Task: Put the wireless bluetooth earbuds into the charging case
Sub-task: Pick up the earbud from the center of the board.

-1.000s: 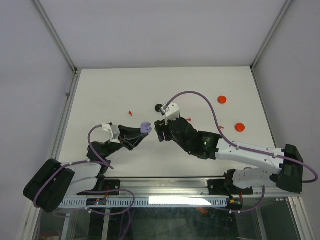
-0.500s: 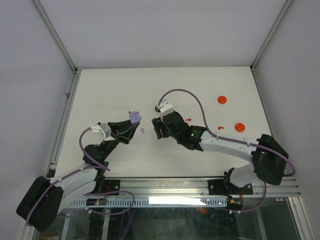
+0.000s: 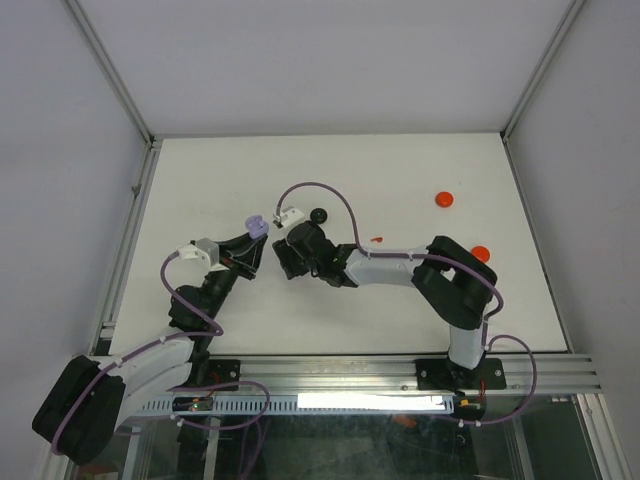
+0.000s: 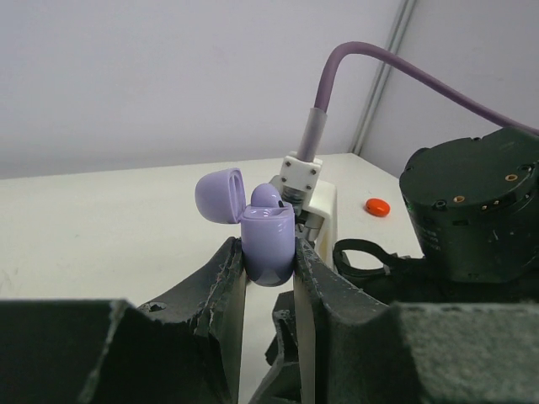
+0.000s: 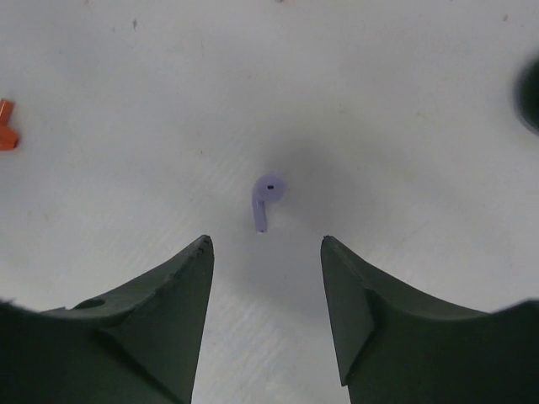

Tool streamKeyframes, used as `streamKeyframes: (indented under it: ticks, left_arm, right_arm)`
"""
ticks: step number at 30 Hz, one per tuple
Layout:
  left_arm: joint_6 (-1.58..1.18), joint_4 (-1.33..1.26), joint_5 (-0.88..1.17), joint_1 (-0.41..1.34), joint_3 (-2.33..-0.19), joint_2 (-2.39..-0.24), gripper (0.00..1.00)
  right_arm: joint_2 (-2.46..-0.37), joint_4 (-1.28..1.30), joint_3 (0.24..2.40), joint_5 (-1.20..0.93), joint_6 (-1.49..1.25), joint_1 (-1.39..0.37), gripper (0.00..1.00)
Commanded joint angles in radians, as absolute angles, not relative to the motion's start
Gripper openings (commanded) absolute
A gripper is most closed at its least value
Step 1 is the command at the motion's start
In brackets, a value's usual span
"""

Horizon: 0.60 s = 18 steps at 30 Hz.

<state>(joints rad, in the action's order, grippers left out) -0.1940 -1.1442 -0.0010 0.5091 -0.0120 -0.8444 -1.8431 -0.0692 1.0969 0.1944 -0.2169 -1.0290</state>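
Note:
My left gripper (image 4: 268,257) is shut on the lavender charging case (image 4: 269,246), holding it upright off the table. Its lid (image 4: 221,195) is flipped open and one lavender earbud (image 4: 268,194) sits in it. In the top view the case (image 3: 256,226) is left of centre, with my left gripper (image 3: 254,243) just below it. A second lavender earbud (image 5: 267,199) lies on the white table, just beyond the tips of my right gripper (image 5: 265,242). That gripper is open and touches nothing. From above, my right gripper (image 3: 288,262) hides this earbud.
A black disc (image 3: 319,214) lies just behind the right wrist. Two red discs (image 3: 444,199) (image 3: 480,254) lie at the right. A red earbud (image 3: 377,240) lies beside the right forearm, and another red piece (image 5: 5,126) shows at the left edge of the right wrist view.
My right arm has swung left and now hangs over the lavender earbud, with its jaws slightly narrower. My left gripper has carried the case left and a little farther back.

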Motion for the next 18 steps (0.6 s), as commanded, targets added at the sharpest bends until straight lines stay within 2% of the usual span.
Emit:
streamKeyframes:
  ticks: [1, 11, 15, 18]
  left_arm:
    - [-0.191, -1.173, -0.059, 0.508, 0.072, -0.862, 0.05]
    - [-0.18, -1.154, -0.053, 0.508, 0.066, -0.856, 0.07]
    - [-0.18, -1.154, -0.051, 0.508, 0.065, -0.854, 0.06]
    - [-0.181, -1.152, -0.048, 0.508, 0.065, -0.851, 0.07]
  right_arm:
    - [-1.908, -0.152, 1.193, 0.174, -0.207, -1.026, 0.55]
    - [-2.052, -0.133, 1.291, 0.22, -0.225, -1.026, 0.43]
    - [-2.053, -0.101, 1.285, 0.243, -0.235, -1.026, 0.32]
    - [-2.019, -0.082, 1.245, 0.259, -0.249, -1.026, 0.28]
